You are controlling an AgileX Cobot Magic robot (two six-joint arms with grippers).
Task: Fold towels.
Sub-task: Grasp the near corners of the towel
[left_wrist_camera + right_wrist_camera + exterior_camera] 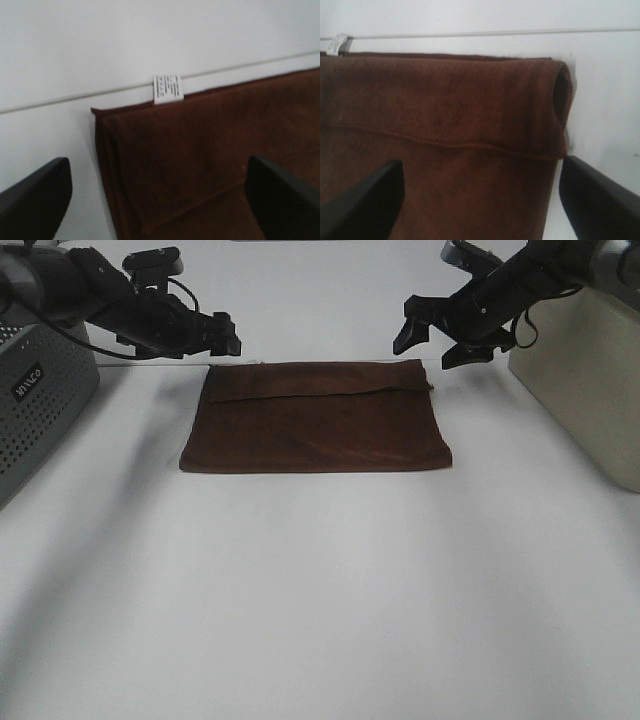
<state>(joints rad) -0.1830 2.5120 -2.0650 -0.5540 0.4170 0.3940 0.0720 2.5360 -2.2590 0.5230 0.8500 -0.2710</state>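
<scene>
White table (320, 590) is seen carrying the folded brown towel (315, 430) at upper centre of the high view. Left fingers (35, 200) and right fingers (365, 205) are spread apart, nothing clamped, near its upper corners. A white tag (168, 89) is shown at the upper-left corner. A grey box (40, 400) and a beige box (580, 390) are placed at the frame's sides.

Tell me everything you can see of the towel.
The towel is dark brown, napped cloth with a stitched hem. It lies flat on the white table, folded into a wide rectangle, a narrow flap turned over along its far edge. The far right corner bulges in a rounded fold; a white tag sticks out at the far left. The left gripper and right gripper hang open by those corners, neither holding it.
</scene>
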